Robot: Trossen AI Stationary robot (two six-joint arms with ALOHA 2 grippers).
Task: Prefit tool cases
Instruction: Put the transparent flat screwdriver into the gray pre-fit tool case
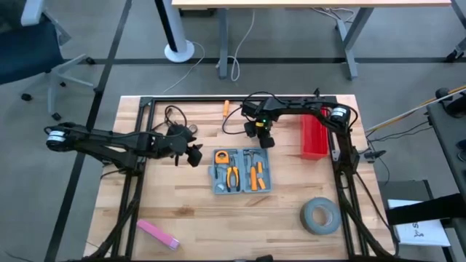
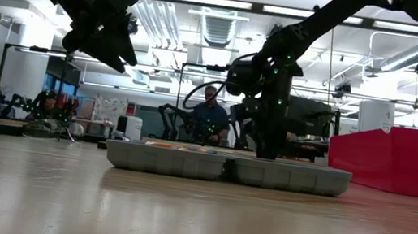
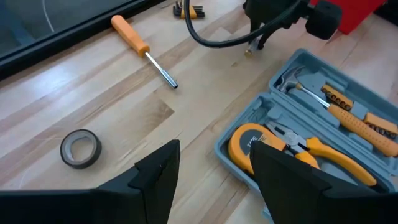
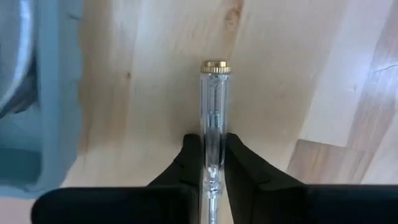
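The left tool [image 1: 195, 155] hovers with its fingers apart and nothing between them, just left of the open tool case [image 1: 241, 172]. If it drops from here, a finger could catch the case's near rim and shove it along the tabletop [image 1: 218, 225].

The case lies between the two tools, with pliers [image 3: 298, 144] and a hammer [image 3: 311, 93] seated in its recesses.

The right tool [image 4: 210, 163], just beyond the case's far edge, is clamped on a clear-handled tester screwdriver [image 4: 212, 112]. The grip sits low on the slim, smooth barrel, so I judge it may pivot or slip on lifting, then miss its recess.
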